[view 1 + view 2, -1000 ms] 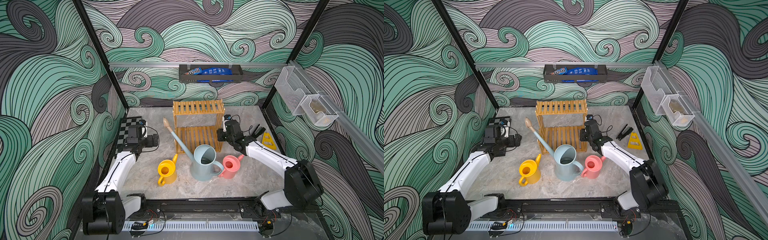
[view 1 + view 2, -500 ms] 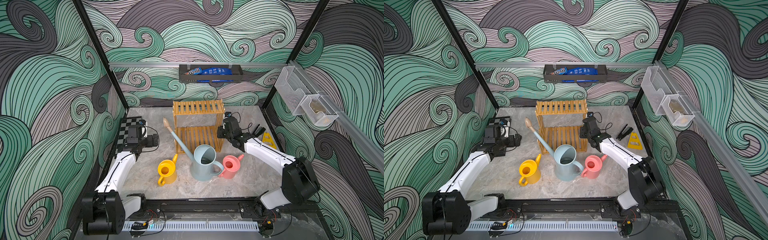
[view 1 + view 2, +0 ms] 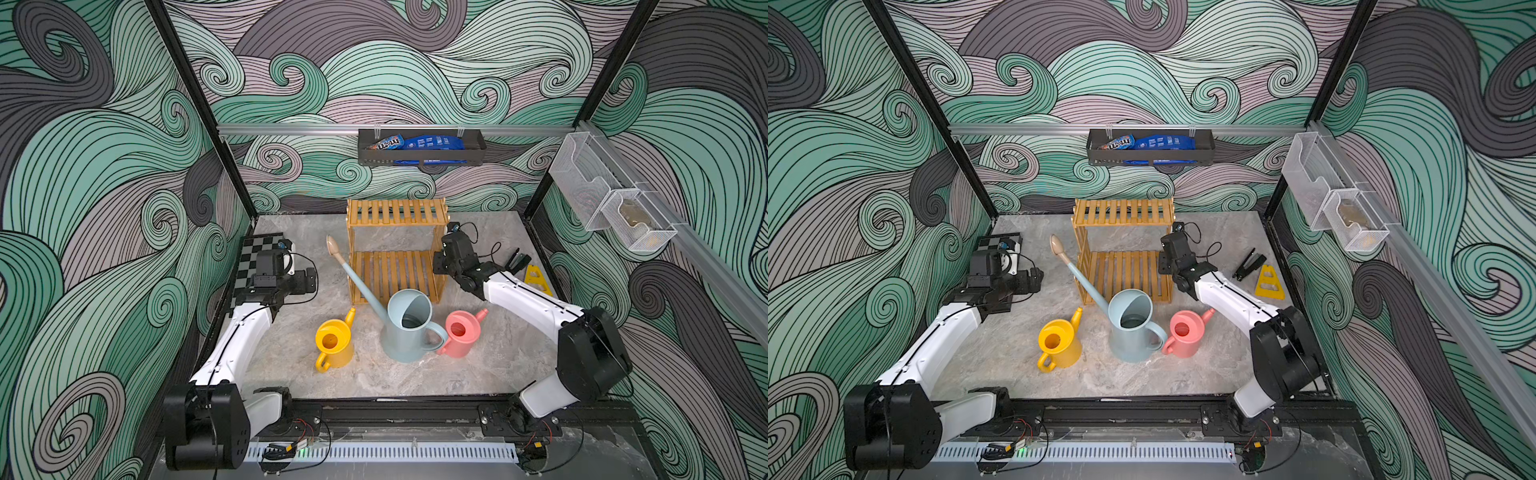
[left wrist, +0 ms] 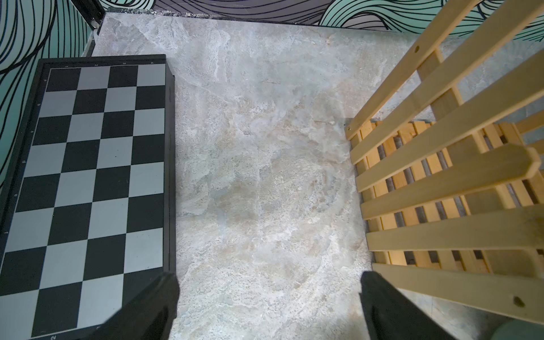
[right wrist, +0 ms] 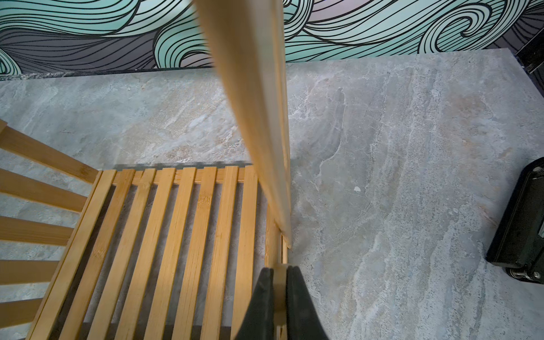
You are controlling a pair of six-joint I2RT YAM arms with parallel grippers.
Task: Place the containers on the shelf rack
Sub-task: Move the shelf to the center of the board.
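Newly pinched at its end rail by the right gripper (image 5: 279, 272), the shelf rack (image 5: 256, 117) likely wants a steady, level hold; yellow can (image 3: 334, 347), blue can (image 3: 401, 345) and pink can (image 3: 461, 336) stand in front of that hand, left gripper (image 4: 268, 279) spread empty.

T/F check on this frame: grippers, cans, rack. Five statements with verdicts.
1. The right gripper is shut on a wooden bar of the shelf rack. True.
2. The yellow can sits on the rack's lower tier. False: it stands on the table, in front of the rack.
3. The left gripper is open and holds nothing. True.
4. The pink can stands between the other two cans. False: the blue can is in the middle, and the pink one is on its handle side.
5. The blue can lies on its side. False: it stands upright, with its spout slanting up beside the rack.
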